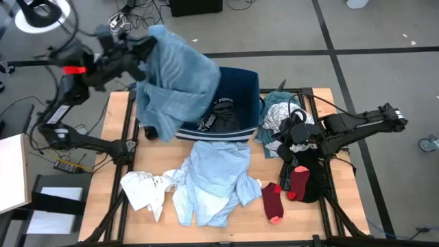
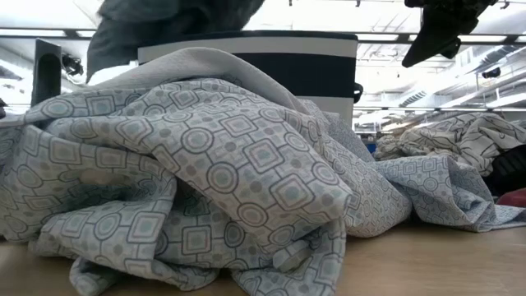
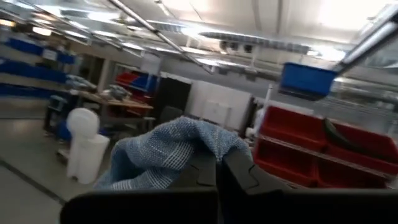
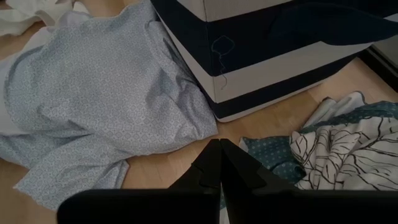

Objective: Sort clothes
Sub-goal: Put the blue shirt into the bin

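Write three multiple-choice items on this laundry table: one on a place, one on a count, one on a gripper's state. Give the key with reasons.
1. Where does the patterned light blue shirt lie?
A. Inside the bin
B. On the table in front of the striped navy bin
C. On the floor

2. How many dark red socks show on the table?
A. Two
B. Four
C. None

3. What is the left gripper doing?
A. Resting open on the table
B. Holding a sock
C. Holding a blue checked garment raised beside the bin

Key: 1 B, the high view shows it spread below the bin. 2 A, a pair lies near the right gripper. 3 C, the cloth hangs from its shut fingers.
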Controlling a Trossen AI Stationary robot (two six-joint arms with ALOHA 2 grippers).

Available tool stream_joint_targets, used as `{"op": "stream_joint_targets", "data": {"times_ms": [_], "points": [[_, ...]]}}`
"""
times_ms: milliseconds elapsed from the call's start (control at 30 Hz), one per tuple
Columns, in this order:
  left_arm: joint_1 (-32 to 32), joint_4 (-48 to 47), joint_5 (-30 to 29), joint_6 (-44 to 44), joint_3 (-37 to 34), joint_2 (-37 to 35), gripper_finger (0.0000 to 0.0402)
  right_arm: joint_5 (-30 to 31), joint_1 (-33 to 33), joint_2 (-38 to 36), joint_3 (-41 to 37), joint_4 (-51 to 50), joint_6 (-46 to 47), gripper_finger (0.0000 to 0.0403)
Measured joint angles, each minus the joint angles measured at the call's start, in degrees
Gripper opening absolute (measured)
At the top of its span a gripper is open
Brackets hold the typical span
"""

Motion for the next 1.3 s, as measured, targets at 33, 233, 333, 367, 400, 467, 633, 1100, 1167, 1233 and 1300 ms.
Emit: {"op": "stream_joint_targets", "data": {"times_ms": [33, 233, 333, 367, 400, 467, 633, 1100, 1167, 1233, 1300], "points": [[0.0, 0.3, 0.8, 0.0, 1.3, 1.7, 0.0, 0.0, 0.0, 0.0, 0.0, 0.0, 0.0, 0.0005], [0.0, -0.4, 4.9, 0.0, 8.3, 10.9, 0.0, 0.0, 0.0, 0.0, 0.0, 0.4, 0.0, 0.0005], [0.0, -4.5, 5.2, 1.3, 10.1, 13.5, 0.0, 0.0, 0.0, 0.0, 0.0, 0.7, 0.0, 0.0005], [0.0, -6.3, 5.1, 1.7, 10.2, 14.2, 0.0, 0.0, 0.0, 0.0, 0.0, 0.9, 0.0, 0.0005], [0.0, -8.6, 4.9, 2.4, 10.2, 14.7, 0.0, 0.0, 0.0, 0.0, 0.0, 1.1, 0.0, 0.0005], [0.0, -14.0, 3.8, 4.0, 10.2, 15.6, 0.0, 0.0, 0.0, 0.0, 0.0, 1.4, 0.0, 0.0005], [0.4, -30.0, -0.5, 5.9, 10.2, 17.3, 0.0003, 0.0, 0.0, 0.0, 0.0, 1.4, 0.0, 0.0005], [1.4, -43.5, 3.6, 5.1, -4.1, 21.2, 0.0026, -0.1, 0.0, 0.0, 0.0, 2.1, 0.0, 0.0005], [1.4, -42.2, 4.4, 4.4, -7.2, 21.3, 0.0048, -0.1, 0.0, 0.0, 0.0, 2.1, 0.0, 0.0005], [1.4, -40.7, 5.5, 4.3, -10.1, 21.5, 0.0072, -0.1, 0.0, 0.0, 0.0, 2.1, 0.0, 0.0005], [1.4, -41.0, 5.5, 4.3, -12.7, 21.5, 0.0097, -0.1, 0.0, 0.0, 0.0, 2.1, 0.0, 0.0005]]}}
